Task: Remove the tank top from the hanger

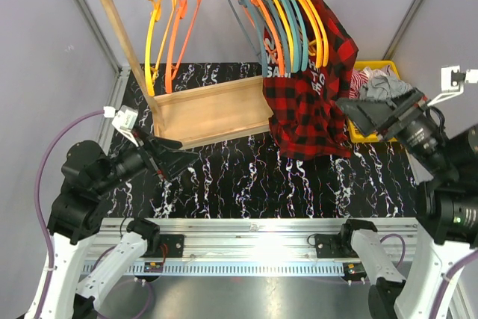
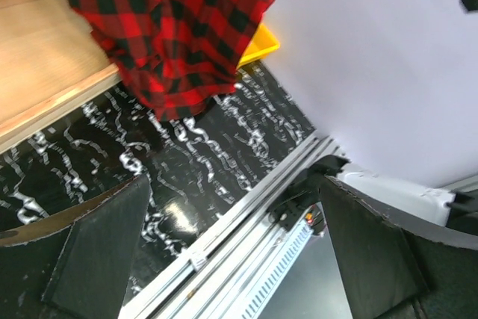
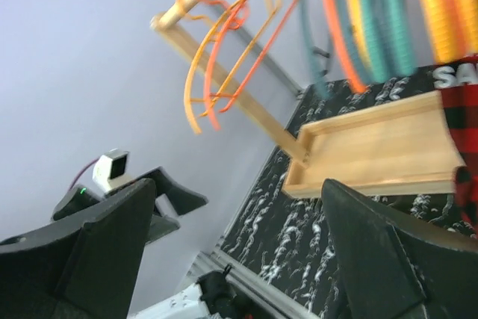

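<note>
The black, white-veined marble-patterned bench top lies in front of me. Along its far edge stands a pale wooden clothes rack with a tray base and a round top rail. From the right end of that rail hangs the red-and-black checked tank top with white lettering. It is on one of a tight bunch of orange, yellow and teal plastic hangers, though I cannot tell which. Its hem droops to the bench near the far right corner. Behind it in that corner sits a yellow plastic bin with crumpled clothes inside. My right gripper is spread wide and empty by the right edge, just beside the tank top; whether it touches the cloth I cannot tell. My left gripper is also wide open and holds nothing. It is near the left edge, well apart from the tank top.
</note>
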You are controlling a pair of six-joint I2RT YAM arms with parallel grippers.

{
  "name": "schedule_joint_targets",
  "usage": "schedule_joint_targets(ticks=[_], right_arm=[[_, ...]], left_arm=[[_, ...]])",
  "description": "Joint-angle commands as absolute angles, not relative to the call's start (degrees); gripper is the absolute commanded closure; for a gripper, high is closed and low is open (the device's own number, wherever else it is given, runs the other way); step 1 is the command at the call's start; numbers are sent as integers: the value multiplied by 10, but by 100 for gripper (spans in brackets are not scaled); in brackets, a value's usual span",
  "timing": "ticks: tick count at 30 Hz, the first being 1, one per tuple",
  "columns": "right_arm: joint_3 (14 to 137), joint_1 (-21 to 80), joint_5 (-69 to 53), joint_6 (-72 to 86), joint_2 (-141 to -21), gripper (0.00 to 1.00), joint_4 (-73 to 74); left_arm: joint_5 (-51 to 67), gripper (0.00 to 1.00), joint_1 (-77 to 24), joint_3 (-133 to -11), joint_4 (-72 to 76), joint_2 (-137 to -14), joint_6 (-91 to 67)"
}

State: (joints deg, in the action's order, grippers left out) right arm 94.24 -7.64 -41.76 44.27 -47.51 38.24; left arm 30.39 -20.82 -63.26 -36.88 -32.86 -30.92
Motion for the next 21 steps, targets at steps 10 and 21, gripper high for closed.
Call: schedule_joint_targets(ticks=[10,21], right_arm=[[891,-11,-484,572,-410,0,277],[872,40,-483,603,-403,0,250]], left_arm=[[380,1,-207,-628,-259,-310,-378],[370,1,-208,-617,-228,-299,-399]])
